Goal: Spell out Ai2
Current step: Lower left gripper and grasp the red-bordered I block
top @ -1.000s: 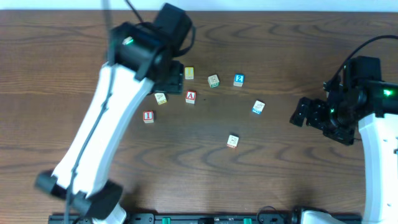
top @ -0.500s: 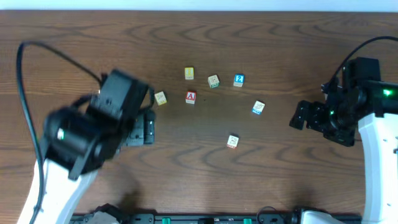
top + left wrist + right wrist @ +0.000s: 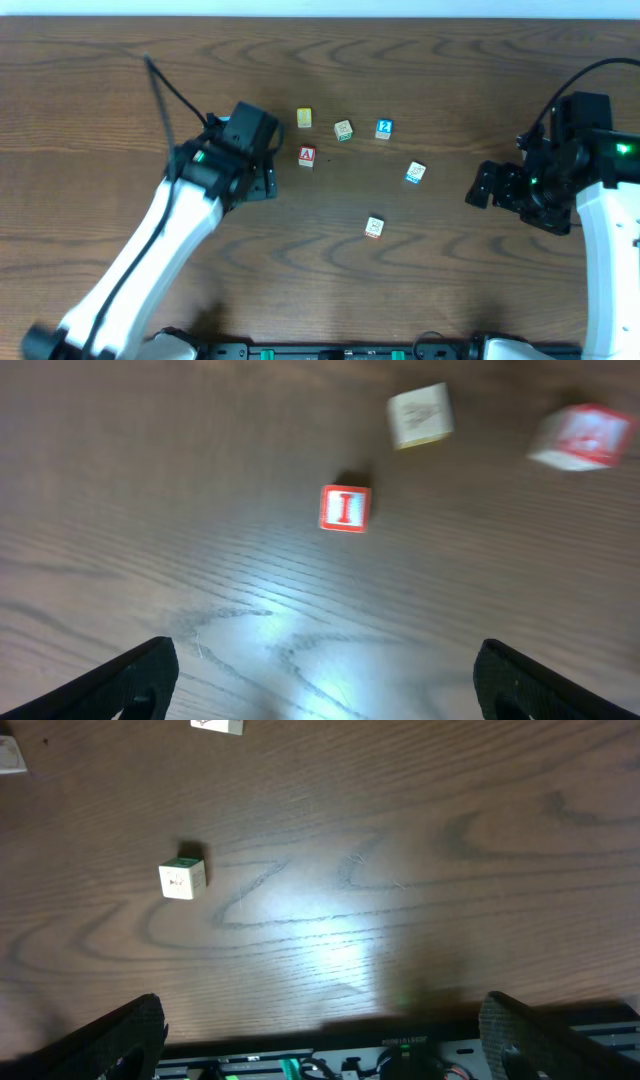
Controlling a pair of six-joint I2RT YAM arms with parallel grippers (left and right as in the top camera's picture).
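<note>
Block I (image 3: 345,508): find loose on the table (image 3: 120,480), ahead of and centred between the spread, empty fingers of the left gripper (image 3: 325,650), newly swung forward over it, hence ready for descent and pick; right gripper (image 3: 322,1010) likewise spread, idle.

This looks like a robotics lab bench, not a home or shop. A bare wood-grain worktop (image 3: 450,300) carries only a few small letter blocks (image 3: 307,155). Two white-and-black machines, the left arm (image 3: 150,260) and the right arm (image 3: 605,230), rise from a black mounting rail (image 3: 330,352) with green connectors along the near edge. Loose black cables (image 3: 162,80) loop from both, and a green status light (image 3: 623,150) glows on the right one.
</note>
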